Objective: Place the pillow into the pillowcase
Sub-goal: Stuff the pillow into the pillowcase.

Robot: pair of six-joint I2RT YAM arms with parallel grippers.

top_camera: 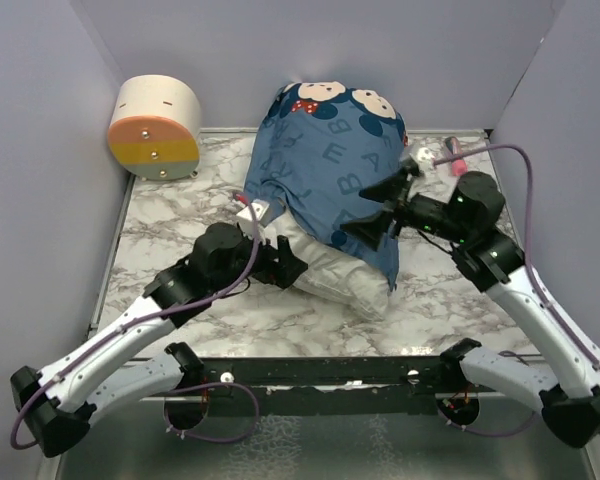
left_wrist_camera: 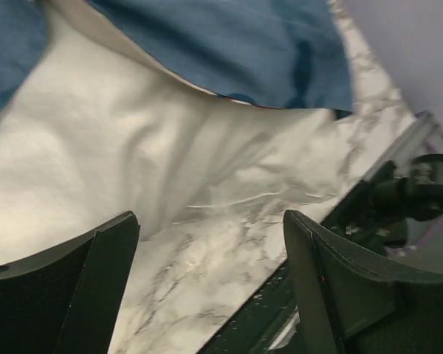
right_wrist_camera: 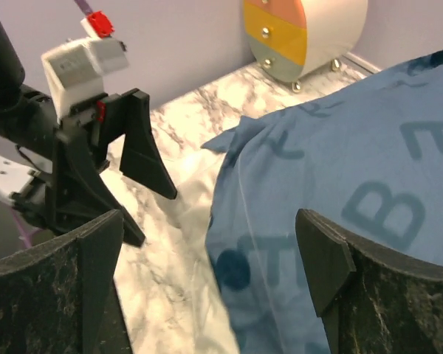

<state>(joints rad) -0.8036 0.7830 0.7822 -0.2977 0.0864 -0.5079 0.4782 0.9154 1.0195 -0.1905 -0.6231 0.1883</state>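
Note:
The dark blue pillowcase with letters and mouse faces covers most of the white pillow, whose near end sticks out below its hem. My left gripper is open and empty, just left of the bare pillow end. In the left wrist view the pillow and the pillowcase hem lie ahead of the open fingers. My right gripper is open, over the pillowcase's right side. The right wrist view shows the pillowcase between its open fingers.
A round cream and orange drawer box stands at the back left. A pink object lies at the back right. Purple walls close in three sides of the marble table. A black frame bar runs along the near edge.

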